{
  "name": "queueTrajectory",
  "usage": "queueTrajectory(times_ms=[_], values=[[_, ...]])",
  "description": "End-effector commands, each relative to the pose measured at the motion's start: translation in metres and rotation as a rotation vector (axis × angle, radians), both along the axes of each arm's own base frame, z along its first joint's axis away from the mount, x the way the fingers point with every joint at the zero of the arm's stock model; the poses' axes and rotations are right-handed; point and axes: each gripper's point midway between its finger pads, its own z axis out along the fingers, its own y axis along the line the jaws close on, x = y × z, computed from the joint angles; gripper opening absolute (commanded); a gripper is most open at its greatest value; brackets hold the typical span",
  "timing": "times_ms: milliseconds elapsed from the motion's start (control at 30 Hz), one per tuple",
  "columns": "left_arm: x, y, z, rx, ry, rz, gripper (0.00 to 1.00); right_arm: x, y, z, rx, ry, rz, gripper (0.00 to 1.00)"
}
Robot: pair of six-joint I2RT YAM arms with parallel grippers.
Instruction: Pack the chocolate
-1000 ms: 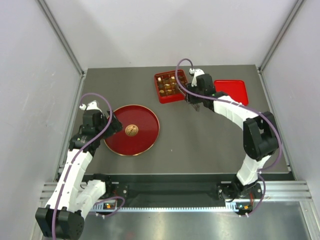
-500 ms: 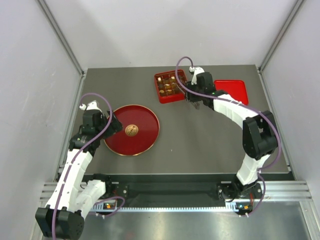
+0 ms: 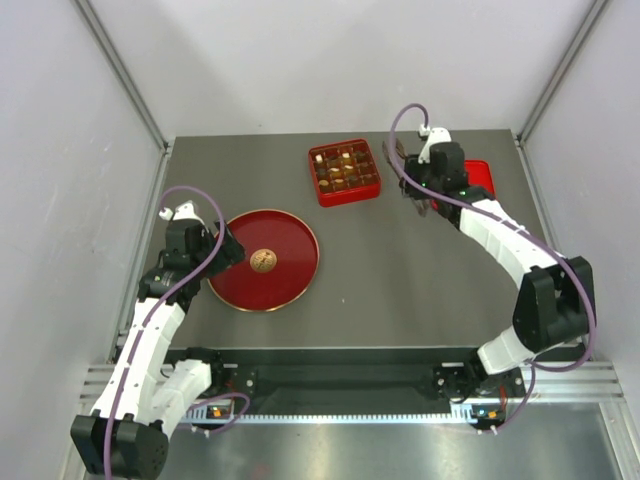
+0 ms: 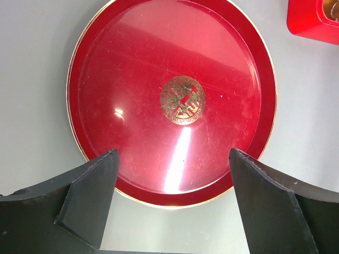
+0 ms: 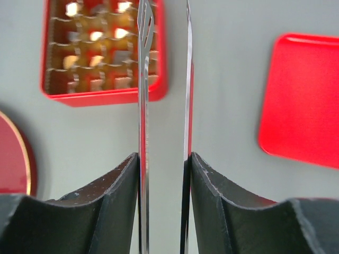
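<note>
chocolate (image 5: 95,58): in the divided red box (image 5: 106,97) on the tabletop (image 3: 400,270)
right end effector (image 5: 162,159): pinched narrow on tweezers (image 5: 143,106) (makes sense, tiny pieces), tips empty, between box and lid (image 5: 302,100)
left end effector (image 4: 174,159): wide, empty, over the round plate (image 4: 132,63)
wrist view: plate's centre is a flat gold emblem (image 4: 183,100), overhead looks like a ball

A matte grey table (image 3: 380,285) sits between plain pale walls (image 3: 300,60) with aluminium corner posts (image 3: 127,80), a ribbed metal rail (image 3: 592,380) along its near edge, lit evenly, apparently from overhead.
</note>
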Motion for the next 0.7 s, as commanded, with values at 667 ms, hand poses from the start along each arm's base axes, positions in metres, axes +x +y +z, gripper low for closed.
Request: queueTrajectory(times_ms=[667], values=[[0.004, -0.008, 0.012, -0.032, -0.053, -0.026, 0.9, -0.156, -0.007, -0.123, 0.066, 0.317, -0.067, 0.47]])
